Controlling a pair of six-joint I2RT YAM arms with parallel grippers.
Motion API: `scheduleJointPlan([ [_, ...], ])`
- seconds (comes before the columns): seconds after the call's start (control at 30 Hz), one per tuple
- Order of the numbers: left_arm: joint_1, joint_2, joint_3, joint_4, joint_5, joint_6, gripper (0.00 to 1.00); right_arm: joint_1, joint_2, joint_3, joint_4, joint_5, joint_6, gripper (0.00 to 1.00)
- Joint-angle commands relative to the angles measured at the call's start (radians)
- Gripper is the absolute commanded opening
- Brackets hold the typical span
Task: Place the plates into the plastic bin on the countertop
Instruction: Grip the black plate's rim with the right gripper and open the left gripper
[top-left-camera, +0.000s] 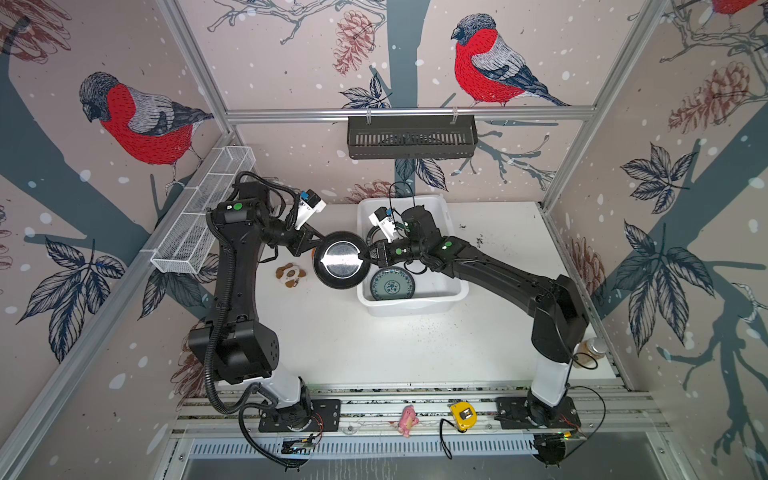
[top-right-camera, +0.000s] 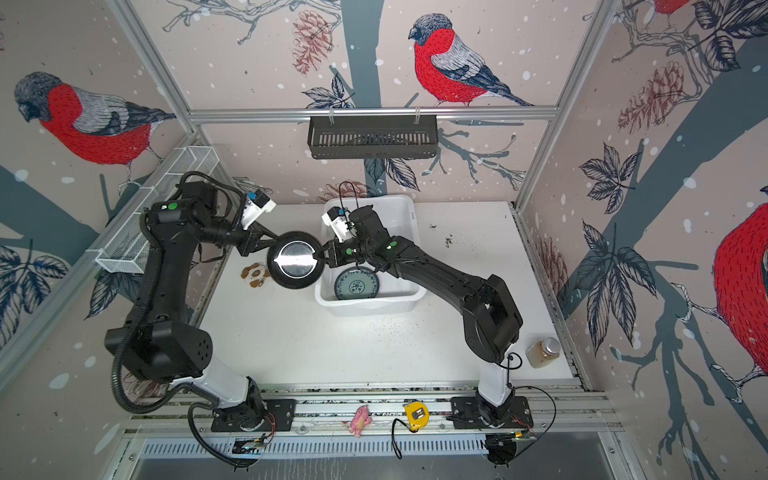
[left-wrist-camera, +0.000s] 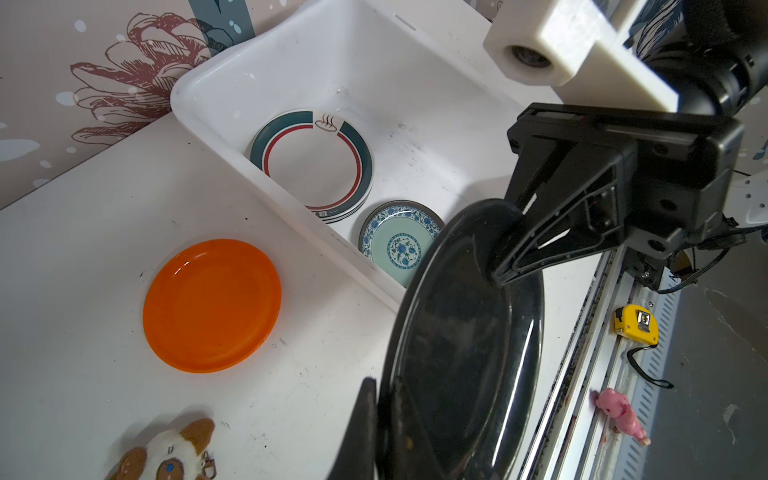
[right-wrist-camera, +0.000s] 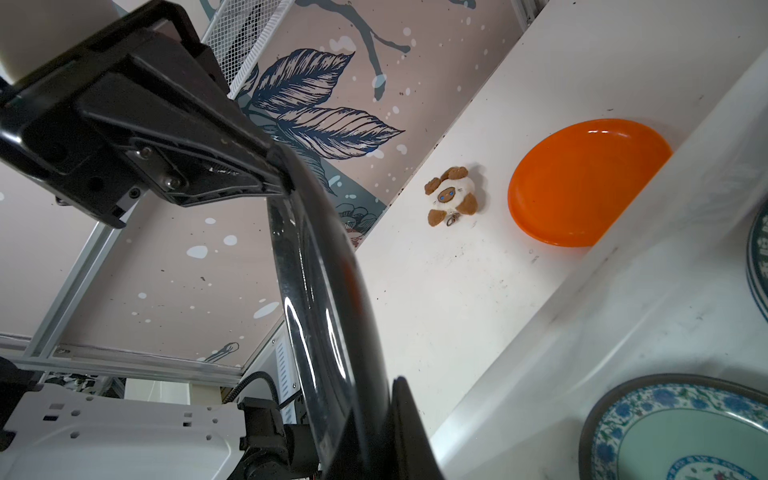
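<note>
The glossy round black plate (top-left-camera: 341, 259) hung above the white worktop (top-left-camera: 374, 345), at the white rectangular plastic bin's (top-left-camera: 415, 308) left rim. The left pincer (top-left-camera: 316, 246) and right pincer (top-left-camera: 368, 257) each clamped opposite edges.

Plate (left-wrist-camera: 212, 305) on countertop (left-wrist-camera: 62, 270), left of bin (left-wrist-camera: 183, 108)

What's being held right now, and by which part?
The black plate, by opposite edges of its rim. The right gripper is shut on the edge nearer the plastic bin; the left gripper straddles the other edge; whether clamped, I cannot tell.
</note>
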Motion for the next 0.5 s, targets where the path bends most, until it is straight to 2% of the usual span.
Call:
scheduleJointPlan([
  [0.0, -0.003, -0.017, -0.006, -0.021, 0.046, -0.002, 0.3, -0.009, -0.014, -0.012, 0.057, 0.007, 0.027, 0.04],
  [0.1, -0.004, -0.033, -0.019, 0.006, 0.032, -0.017, 0.55, -0.022, -0.024, -0.026, 0.06, 0.005, 0.028, 0.04],
  [0.13, -0.004, -0.042, -0.027, 0.024, 0.026, -0.028, 0.6, -0.027, -0.03, -0.033, 0.061, 0.003, 0.028, 0.04],
  [0.27, -0.004, -0.07, -0.048, 0.082, -0.002, -0.068, 0.66, -0.059, -0.056, -0.055, 0.045, 0.003, 0.016, 0.04],
  [0.47, -0.004, -0.08, -0.068, 0.088, -0.006, -0.074, 0.66, -0.156, -0.128, -0.109, -0.015, 0.002, -0.013, 0.04],
])
